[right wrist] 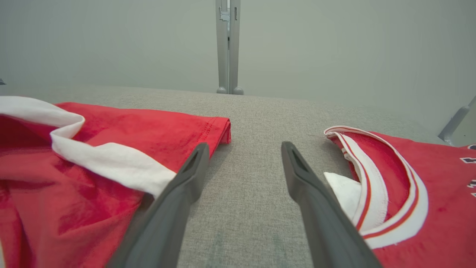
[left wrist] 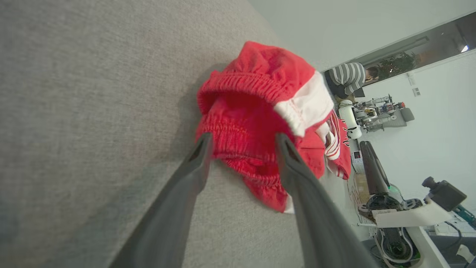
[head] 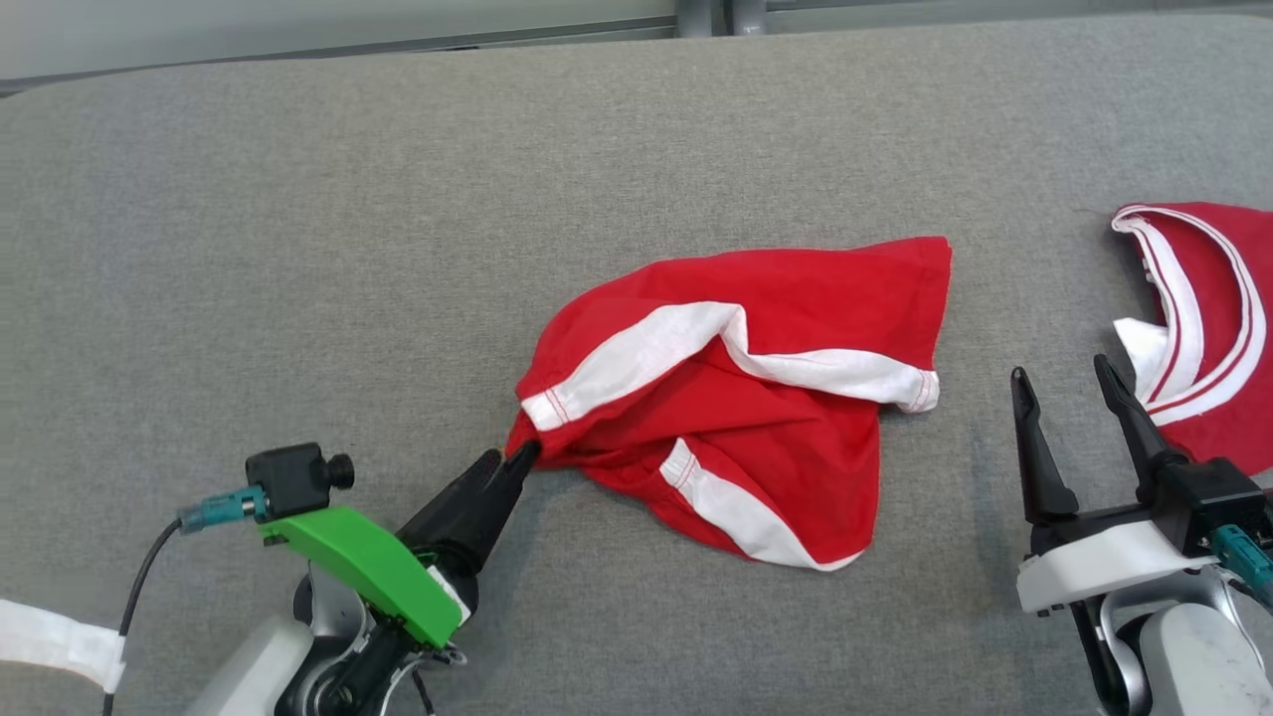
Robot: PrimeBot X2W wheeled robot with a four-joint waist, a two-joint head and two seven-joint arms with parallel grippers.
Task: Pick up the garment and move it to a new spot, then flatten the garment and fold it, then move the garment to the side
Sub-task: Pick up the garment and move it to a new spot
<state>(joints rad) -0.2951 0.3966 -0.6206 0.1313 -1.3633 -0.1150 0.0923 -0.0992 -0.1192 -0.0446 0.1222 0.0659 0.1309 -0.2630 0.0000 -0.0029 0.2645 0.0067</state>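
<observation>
I see the garment (head: 736,398), red shorts with white side bands, lying crumpled and loosely bunched near the middle of the grey padded surface (head: 298,249). Its gathered elastic waistband (left wrist: 238,87) is scrunched at the near-left end, and one hemmed leg spreads flatter toward the far right.

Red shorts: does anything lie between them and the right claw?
Nothing visible does. The right claw, open, stands to the right of the red shorts, with bare grey padding between them. The red jersey lies on the claw's other side, further right, so it is not in the way.
</observation>
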